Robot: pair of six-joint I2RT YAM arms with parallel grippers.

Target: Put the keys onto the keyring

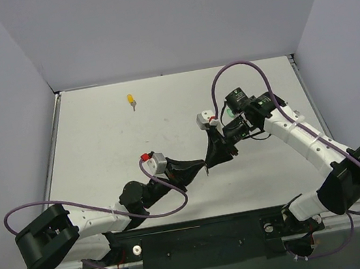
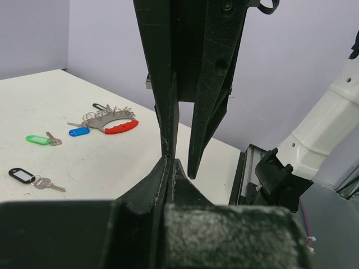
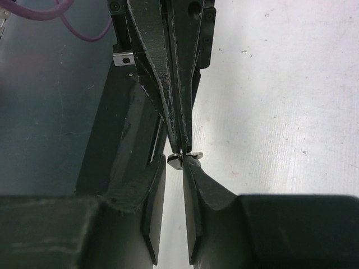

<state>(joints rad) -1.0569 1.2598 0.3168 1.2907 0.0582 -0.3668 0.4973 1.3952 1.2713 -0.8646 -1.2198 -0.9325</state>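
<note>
Evidently a handover: left gripper (image 3: 179, 144) clamped tight on a small silver piece (image 3: 185, 158) (key blade, probably), well apart from the keyring (image 2: 115, 124). Right gripper (image 3: 175, 168) narrowly agape around it. Next likely needs a square pinch before left lets go.

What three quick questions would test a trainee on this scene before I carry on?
1. True or false: the yellow key lies loose on the table.
2. In the left wrist view, which lies nearest the red keyring? A: green key. B: blue key. C: black-outlined tag.
3. Fill in: the left gripper is ___ on a small silver piece.
Key: 1 true; 2 B; 3 shut.
</note>
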